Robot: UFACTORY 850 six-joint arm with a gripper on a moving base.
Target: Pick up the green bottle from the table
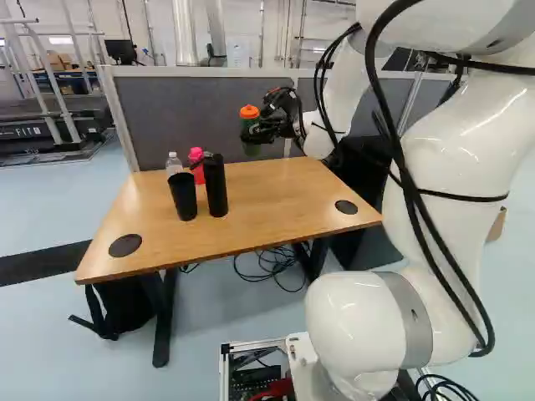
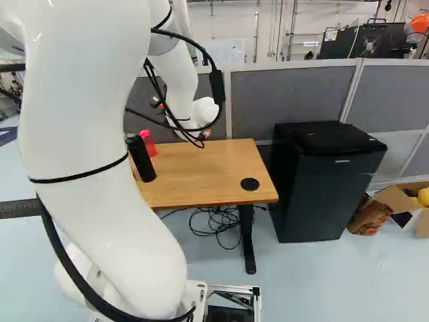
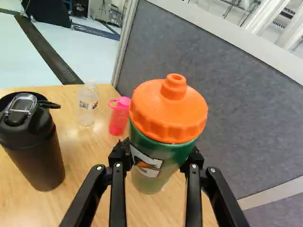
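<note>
In the left base view my gripper point(image 1: 264, 129) is at the back of the wooden table point(image 1: 276, 205), shut on the green bottle point(image 1: 249, 127) with its orange lid. The bottle hangs upright, raised above the tabletop before the grey partition. Seen from the wrist, my gripper point(image 3: 158, 158) has one finger on each side of the green bottle point(image 3: 152, 158), below the lid; the bottle hides parts of the fingertips. In the right base view the arm hides the bottle and fingers.
On the table's left part stand a black cup point(image 1: 183, 197), a black bottle point(image 1: 215, 185), a pink bottle point(image 1: 197, 164) and a clear bottle point(image 1: 173, 164). The grey partition point(image 3: 189, 85) rises close behind. A black cabinet point(image 2: 328, 181) stands right of the table.
</note>
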